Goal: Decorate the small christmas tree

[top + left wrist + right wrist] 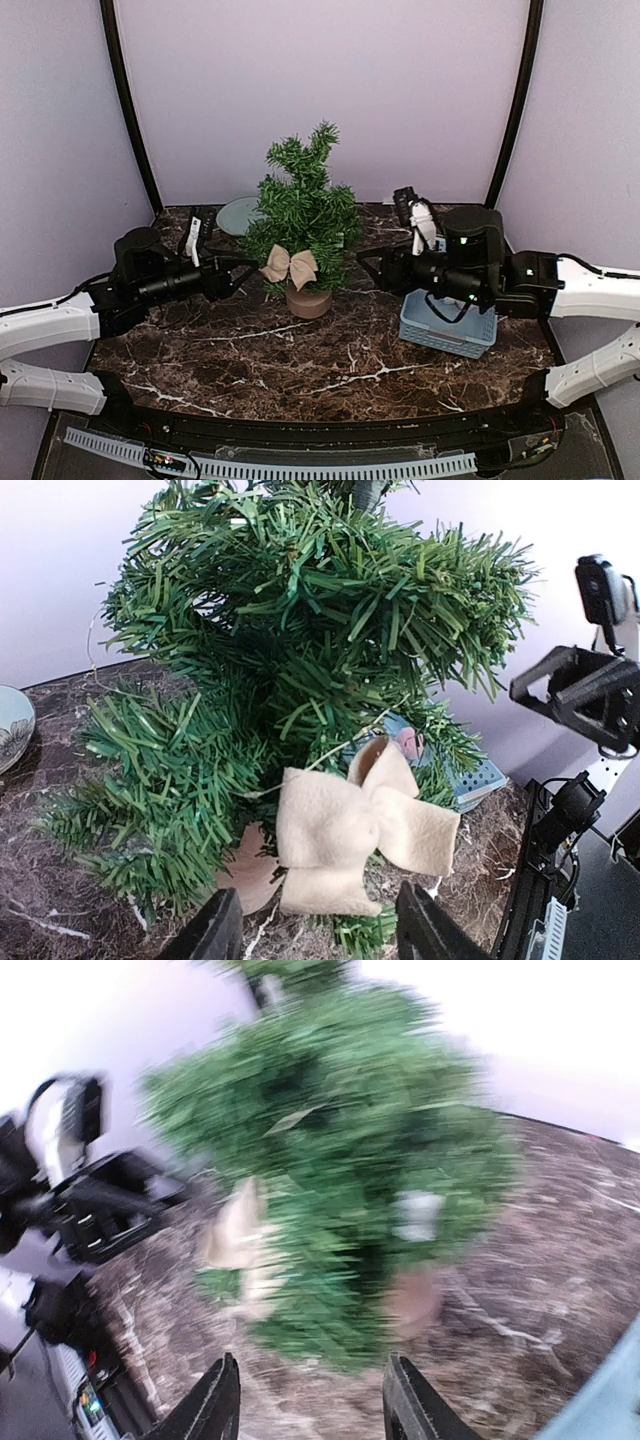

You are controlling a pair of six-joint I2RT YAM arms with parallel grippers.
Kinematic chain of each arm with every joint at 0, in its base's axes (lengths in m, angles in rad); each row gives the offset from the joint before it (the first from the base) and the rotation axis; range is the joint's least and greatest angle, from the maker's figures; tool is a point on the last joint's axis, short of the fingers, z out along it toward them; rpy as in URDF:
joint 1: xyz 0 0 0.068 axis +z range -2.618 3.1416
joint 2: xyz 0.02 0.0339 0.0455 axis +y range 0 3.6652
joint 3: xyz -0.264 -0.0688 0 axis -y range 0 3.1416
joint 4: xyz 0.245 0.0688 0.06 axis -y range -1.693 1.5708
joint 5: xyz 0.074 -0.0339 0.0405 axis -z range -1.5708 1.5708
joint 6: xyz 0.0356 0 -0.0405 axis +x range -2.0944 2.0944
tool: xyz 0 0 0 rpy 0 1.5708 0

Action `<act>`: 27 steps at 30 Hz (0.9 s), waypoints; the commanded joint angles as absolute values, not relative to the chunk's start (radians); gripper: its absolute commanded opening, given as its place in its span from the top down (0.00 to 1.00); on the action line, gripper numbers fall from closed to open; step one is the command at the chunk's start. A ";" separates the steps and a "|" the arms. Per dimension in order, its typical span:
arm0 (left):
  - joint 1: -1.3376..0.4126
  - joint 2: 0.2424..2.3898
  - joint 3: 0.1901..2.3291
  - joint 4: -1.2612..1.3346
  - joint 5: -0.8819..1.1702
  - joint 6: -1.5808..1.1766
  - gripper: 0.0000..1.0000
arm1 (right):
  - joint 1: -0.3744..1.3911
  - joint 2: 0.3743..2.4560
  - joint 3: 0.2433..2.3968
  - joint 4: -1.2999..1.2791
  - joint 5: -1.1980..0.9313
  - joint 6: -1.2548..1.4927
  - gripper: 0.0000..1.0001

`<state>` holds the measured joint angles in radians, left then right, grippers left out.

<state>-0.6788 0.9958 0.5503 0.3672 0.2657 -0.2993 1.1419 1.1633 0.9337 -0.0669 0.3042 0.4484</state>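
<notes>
Left gripper (318, 915), right gripper (312, 1385) both parted, empty; blue basket (442, 338) contents hidden.

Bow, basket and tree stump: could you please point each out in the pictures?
bow (289, 266), top view, centre knot.
basket (445, 340), top view, front wall.
stump (308, 302), top view, its side.

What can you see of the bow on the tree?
The bow is cream, soft felt-like fabric: four floppy lobes pinched at a middle knot. It hangs low on the front of the tree, among the bottom branches just above the stump, tilted slightly. Only needles visibly touch it; the left gripper is open just short of it and seems clear.
</notes>
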 commanded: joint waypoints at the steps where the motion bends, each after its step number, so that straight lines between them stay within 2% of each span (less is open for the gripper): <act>1: -0.675 0.950 0.533 0.363 0.230 -0.342 0.45 | 0.934 1.044 0.876 -0.281 0.316 0.560 0.51; 6: -0.667 0.968 0.559 0.358 0.219 -0.348 0.45 | 0.627 1.073 0.897 -0.435 0.253 0.502 0.53; 9: -0.666 0.977 0.577 0.356 0.219 -0.344 0.45 | 0.532 1.152 0.922 -0.521 0.248 0.470 0.54; 16: -0.667 0.984 0.579 0.375 0.205 -0.349 0.44 | 0.429 1.293 0.903 -0.555 0.289 0.462 0.61; 27: -0.665 0.976 0.580 0.358 0.188 -0.332 0.44 | 0.373 1.485 0.910 -0.539 0.348 0.437 0.58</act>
<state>-0.6704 0.9916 0.5568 0.3565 0.2005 -0.3435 0.3973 1.4643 0.9012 -0.5491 0.3145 0.4473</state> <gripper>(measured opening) 0.557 0.416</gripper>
